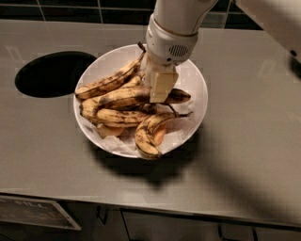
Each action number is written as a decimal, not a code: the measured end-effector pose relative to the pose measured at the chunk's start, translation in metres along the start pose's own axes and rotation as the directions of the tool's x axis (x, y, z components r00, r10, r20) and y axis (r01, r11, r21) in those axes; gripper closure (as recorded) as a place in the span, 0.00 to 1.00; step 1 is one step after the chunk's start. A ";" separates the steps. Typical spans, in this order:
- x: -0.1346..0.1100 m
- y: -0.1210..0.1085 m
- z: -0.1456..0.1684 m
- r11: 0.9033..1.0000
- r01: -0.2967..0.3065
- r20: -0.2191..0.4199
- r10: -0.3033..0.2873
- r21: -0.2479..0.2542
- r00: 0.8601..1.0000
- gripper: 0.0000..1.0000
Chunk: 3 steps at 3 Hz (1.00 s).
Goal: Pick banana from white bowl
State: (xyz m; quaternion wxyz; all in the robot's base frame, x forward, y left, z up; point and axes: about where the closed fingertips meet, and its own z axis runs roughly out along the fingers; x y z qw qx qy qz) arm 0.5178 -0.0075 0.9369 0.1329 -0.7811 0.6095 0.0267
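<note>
The white bowl (200, 82) stands on the grey counter and is lined with crumpled white paper (121, 145). Several ripe, brown-spotted bananas (117, 99) lie piled in it, and one curved banana (146, 134) hangs over the front rim. My gripper (161, 89) reaches down from the white arm into the middle of the bowl. Its tip is on the long top banana, near that banana's dark right end (181, 96). The arm hides only a small part of the bananas in the middle of the bowl.
A dark oval hole (51, 73) is cut into the counter just left of the bowl. The grey counter (244, 141) extends to the right and front. Dark tiles (70, 4) line the back, and cabinet fronts (164, 226) sit below the front edge.
</note>
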 end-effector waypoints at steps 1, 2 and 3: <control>-0.016 0.005 -0.025 0.997 0.041 -0.002 -0.041 0.059 0.999 1.00; -0.025 0.012 -0.050 0.991 0.070 0.004 -0.070 0.116 0.998 1.00; -0.029 0.015 -0.069 0.983 0.094 0.009 -0.096 0.157 0.995 1.00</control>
